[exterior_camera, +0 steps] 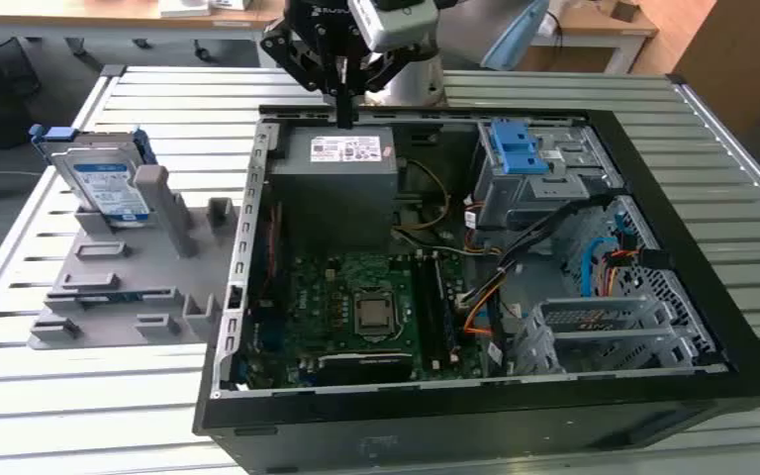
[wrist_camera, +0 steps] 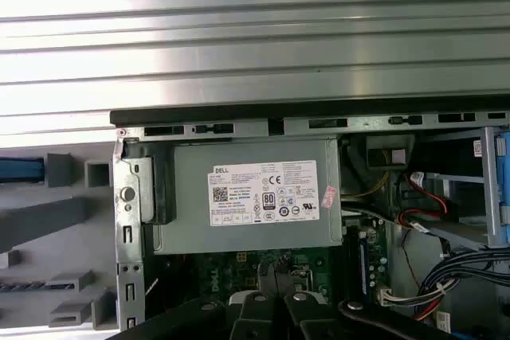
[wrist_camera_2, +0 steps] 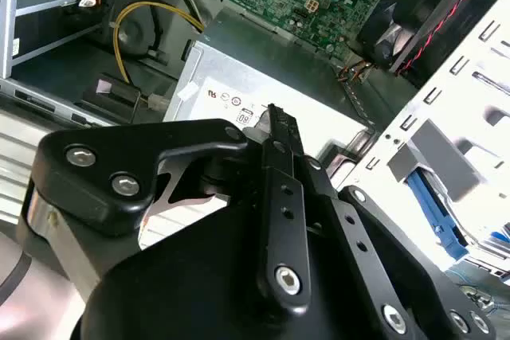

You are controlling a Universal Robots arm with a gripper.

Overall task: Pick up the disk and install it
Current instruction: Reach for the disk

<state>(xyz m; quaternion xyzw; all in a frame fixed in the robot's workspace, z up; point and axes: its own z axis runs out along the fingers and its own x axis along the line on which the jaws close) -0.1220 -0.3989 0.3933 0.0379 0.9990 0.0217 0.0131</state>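
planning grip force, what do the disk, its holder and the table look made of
Disk: silvery casing with a dull sheen, likely metal, under a white-and-blue label; the blue edge rails look plastic.
Holder: matte grey, uniform colour, blocky; probably plastic, possibly printed.
Table: pale ribbed slats with a soft shine, likely aluminium.

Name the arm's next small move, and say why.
Probably carry the end effector toward the exterior view's left, over the disk: it hangs empty above the power supply, while the disk stands upright in the grey holder beside the case.
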